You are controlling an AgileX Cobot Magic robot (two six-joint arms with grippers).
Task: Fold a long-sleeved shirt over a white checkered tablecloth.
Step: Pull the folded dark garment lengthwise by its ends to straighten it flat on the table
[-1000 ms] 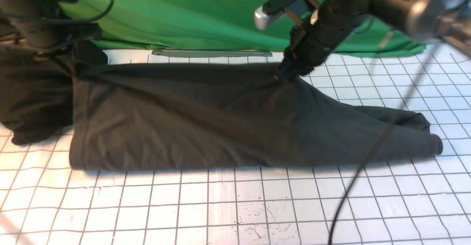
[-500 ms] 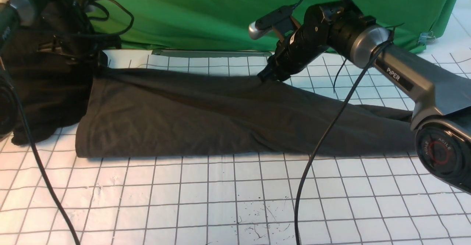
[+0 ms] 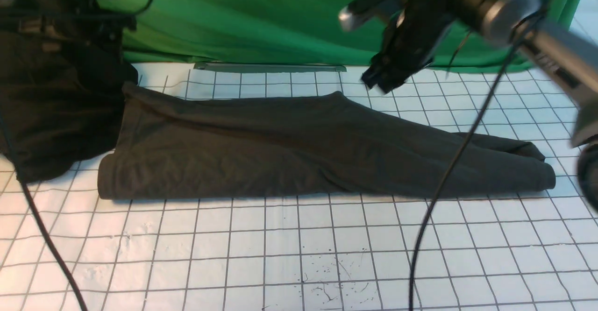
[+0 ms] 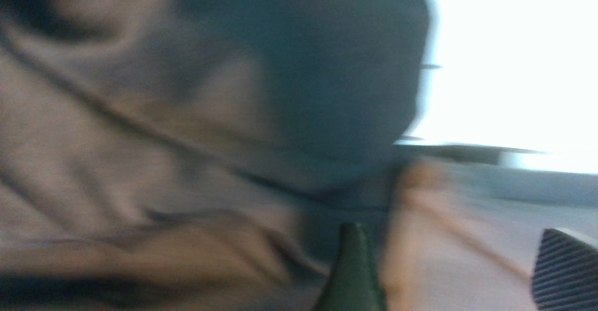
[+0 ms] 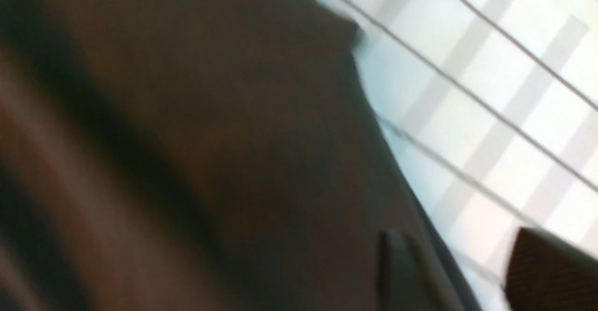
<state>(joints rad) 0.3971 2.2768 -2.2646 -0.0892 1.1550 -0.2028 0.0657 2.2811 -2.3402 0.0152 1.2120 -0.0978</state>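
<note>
The long-sleeved shirt [image 3: 299, 152] lies folded into a long dark band across the white checkered tablecloth [image 3: 299, 255], sleeves trailing to the right; its print and neck label are hidden. My right gripper [image 3: 380, 80] hangs open just above and behind the shirt's far edge, apart from it. Its wrist view shows the two fingers spread over the shirt's edge [image 5: 233, 138] and the cloth, the right gripper [image 5: 472, 278] empty. My left gripper [image 4: 455, 273] is open over blurred brownish cloth [image 4: 140, 161]; in the front view it is lost in the dark mass at far left.
A blacker heap of cloth [image 3: 51, 115] sits at the left, touching the shirt's left end. Plain green cloth [image 3: 261, 17] hangs behind, with a grey strip [image 3: 271, 67] at its foot. A black cable [image 3: 448, 175] dangles across the shirt's right part; another cable [image 3: 42, 236] runs down the left.
My right gripper has let go of the shirt's far edge and moved right. The raised edge has dropped flat. The left arm has pulled back toward the upper left.
</note>
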